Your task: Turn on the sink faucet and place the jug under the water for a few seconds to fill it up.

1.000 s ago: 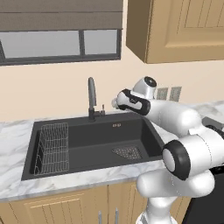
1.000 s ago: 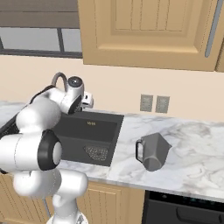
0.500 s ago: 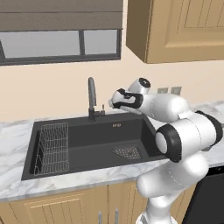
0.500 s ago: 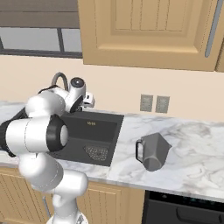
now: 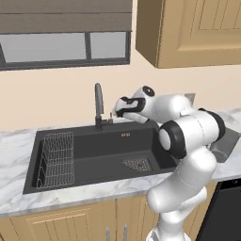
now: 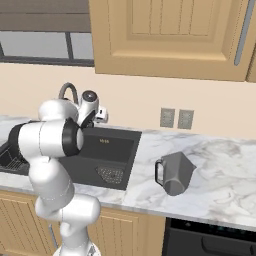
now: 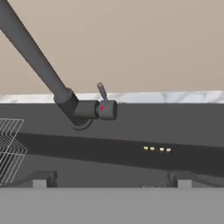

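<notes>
The faucet (image 5: 99, 104) stands at the sink's (image 5: 94, 155) back rim, its lever (image 7: 102, 92) upright. The hand (image 5: 116, 112), fingers spread and holding nothing, hovers at its 3 o'clock, near the lever. The jug (image 6: 174, 173) lies tilted on the counter (image 6: 220, 165), well apart at the sink's 3 o'clock.

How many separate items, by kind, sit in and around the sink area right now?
Tall dark grey gooseneck faucet: 1
Black rectangular recessed sink basin: 1
Wire rack: 1
Perforated drain plate: 1
Grey faceted jug with dark loop handle: 1
Grey wall outlets: 2
Total: 7
</notes>
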Available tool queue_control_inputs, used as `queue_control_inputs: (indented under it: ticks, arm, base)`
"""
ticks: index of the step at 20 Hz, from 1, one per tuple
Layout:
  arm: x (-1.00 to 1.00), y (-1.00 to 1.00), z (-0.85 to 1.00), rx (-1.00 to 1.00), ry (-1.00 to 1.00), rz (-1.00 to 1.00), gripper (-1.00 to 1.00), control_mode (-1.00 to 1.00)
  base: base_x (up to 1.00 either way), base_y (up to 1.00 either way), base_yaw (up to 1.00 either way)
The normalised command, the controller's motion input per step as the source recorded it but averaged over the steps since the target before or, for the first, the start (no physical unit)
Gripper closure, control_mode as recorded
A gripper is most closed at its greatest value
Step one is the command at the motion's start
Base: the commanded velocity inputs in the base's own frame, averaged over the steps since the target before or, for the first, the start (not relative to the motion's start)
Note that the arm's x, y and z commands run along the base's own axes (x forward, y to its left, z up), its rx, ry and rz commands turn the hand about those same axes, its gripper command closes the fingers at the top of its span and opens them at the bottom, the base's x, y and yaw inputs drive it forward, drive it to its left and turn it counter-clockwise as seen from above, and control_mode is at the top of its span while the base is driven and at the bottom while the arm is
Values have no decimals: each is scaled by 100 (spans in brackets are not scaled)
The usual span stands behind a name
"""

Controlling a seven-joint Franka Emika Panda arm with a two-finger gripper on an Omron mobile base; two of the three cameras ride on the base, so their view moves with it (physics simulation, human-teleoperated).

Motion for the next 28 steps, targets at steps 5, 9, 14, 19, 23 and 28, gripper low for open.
queue_control_inputs:
  ticks: [5,9,14,19,23,28]
  arm:
    - [39,7,-18,0,0,0,-100,-100]
    - [41,5,-22,0,0,0,-100,-100]
    - [41,1,-22,0,0,0,-100,-100]
    - [37,2,-17,0,0,0,-100,-100]
    - [26,14,-22,0,0,0,-100,-100]
    - [18,18,-24,0,0,0,-100,-100]
  base:
    - [0,0,0]
    - [0,0,0]
    - [0,0,0]
    - [0,0,0]
    - [0,0,0]
    - [0,0,0]
